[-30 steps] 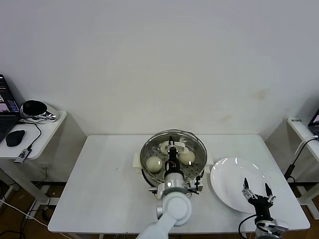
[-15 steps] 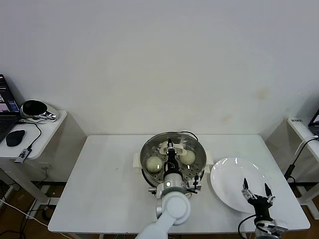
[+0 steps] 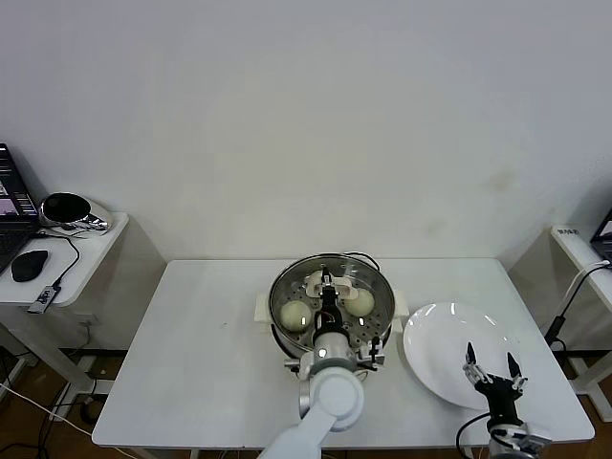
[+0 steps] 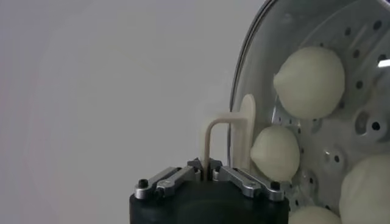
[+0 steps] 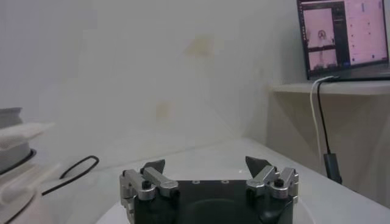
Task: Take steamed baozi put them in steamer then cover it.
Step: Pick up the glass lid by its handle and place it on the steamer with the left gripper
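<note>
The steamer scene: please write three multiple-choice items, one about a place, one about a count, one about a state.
1. Where is the white plate?
A. to the robot's right of the steamer
B. to the robot's left of the steamer
C. on the side shelf

2. How many baozi does the left wrist view show in the steamer?
A. one
B. four
C. six

3. What is the left gripper doing?
A. hanging open
B. shut on the glass lid by its handle
C. holding a baozi

Answers:
1 A: the plate lies right of the steamer on the table, with the open right gripper over it.
2 B: four buns lie on the perforated tray.
3 B: the jaws pinch the cream handle.
</note>
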`<state>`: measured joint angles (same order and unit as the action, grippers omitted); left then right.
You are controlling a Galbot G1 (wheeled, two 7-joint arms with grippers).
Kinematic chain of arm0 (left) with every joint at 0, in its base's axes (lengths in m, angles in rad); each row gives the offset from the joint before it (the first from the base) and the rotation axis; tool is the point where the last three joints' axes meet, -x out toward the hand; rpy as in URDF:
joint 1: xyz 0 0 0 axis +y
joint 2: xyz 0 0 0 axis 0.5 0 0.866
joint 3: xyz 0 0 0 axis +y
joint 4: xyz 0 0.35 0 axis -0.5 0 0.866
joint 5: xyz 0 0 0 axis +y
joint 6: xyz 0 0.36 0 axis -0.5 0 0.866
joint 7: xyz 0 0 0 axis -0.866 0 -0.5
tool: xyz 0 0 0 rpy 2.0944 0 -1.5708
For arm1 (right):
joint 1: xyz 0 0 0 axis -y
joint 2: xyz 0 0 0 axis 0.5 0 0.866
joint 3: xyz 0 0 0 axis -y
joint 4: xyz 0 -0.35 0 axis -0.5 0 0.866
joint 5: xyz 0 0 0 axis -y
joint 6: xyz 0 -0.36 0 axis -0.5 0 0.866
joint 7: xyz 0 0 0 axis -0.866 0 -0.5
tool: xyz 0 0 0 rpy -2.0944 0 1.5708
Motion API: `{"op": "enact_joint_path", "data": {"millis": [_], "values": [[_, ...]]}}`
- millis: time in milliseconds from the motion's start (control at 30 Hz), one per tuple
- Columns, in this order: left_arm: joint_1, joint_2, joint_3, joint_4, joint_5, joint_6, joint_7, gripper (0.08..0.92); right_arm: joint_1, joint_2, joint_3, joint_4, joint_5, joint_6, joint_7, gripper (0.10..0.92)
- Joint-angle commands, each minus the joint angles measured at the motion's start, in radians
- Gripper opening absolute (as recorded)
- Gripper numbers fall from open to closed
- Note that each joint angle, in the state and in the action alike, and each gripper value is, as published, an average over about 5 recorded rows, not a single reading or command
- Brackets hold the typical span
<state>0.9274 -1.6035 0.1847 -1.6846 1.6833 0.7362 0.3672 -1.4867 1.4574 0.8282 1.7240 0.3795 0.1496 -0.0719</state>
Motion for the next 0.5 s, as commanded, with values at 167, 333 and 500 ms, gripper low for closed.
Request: {"op": "enact_joint_path", "data": {"millis": [167, 333, 500], "values": [[0.01, 0.002, 0.005, -0.001, -0.044, 0.041, -0.053, 0.134, 0.0, 0.001, -0.002, 0.001, 0.0, 0.001, -0.001, 0.823], [0.027, 0.005, 0.016, -0.045, -0.043, 0.041, -0.029, 0.216, -0.001, 0.0, -0.001, 0.001, 0.0, 0.001, -0.001, 0.823], [0.045, 0.014, 0.03, -0.109, -0.037, 0.041, -0.002, 0.355, -0.001, 0.0, 0.0, 0.002, 0.0, 0.001, -0.001, 0.823]]}}
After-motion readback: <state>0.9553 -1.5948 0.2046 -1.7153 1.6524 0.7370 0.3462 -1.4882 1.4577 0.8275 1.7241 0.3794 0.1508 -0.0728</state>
